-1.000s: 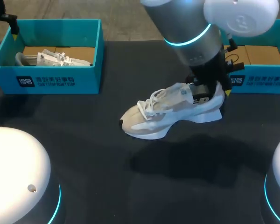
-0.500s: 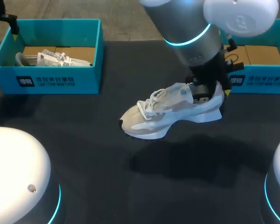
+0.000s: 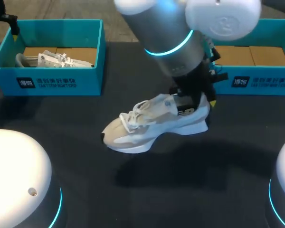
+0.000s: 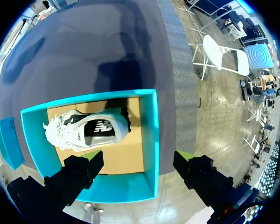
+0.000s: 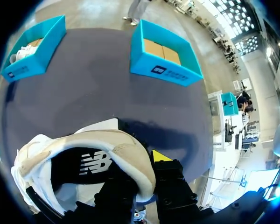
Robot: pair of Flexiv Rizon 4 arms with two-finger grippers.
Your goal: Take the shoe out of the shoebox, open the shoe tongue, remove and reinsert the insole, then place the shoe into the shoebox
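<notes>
At 10 o'clock on the counter point(image 3: 199, 194), the left fingers point(image 4: 86, 169) hang wide apart over a blue shoebox point(image 3: 61, 83) (another shoe point(image 3: 54, 59) lies inside). In the middle, the right fingers point(image 5: 167, 176) pinch the heel of the white shoe point(image 3: 147, 124), its toe toward 8 o'clock. A second shoebox point(image 3: 256, 81) sits at 2 o'clock.

Right arm point(image 3: 173, 40) bulks over middle of counter point(image 3: 190, 190); blocks approach from above and behind to heel of shoe point(image 3: 147, 126), its jaws clamped on heel collar. Toe and laces exposed toward left side. Wide counter lane between shoe and left shoebox point(image 3: 52, 85); broad strip in front of shoe too. Left shoebox walled all round, entry from above only; second shoe point(image 3: 54, 59) along one side, cardboard floor beside it. Left gripper point(image 4: 139, 161) hangs above, jaws spread wide. Right shoebox point(image 3: 256, 81) open-topped, cardboard floor showing; right arm close by its near corner.
</notes>
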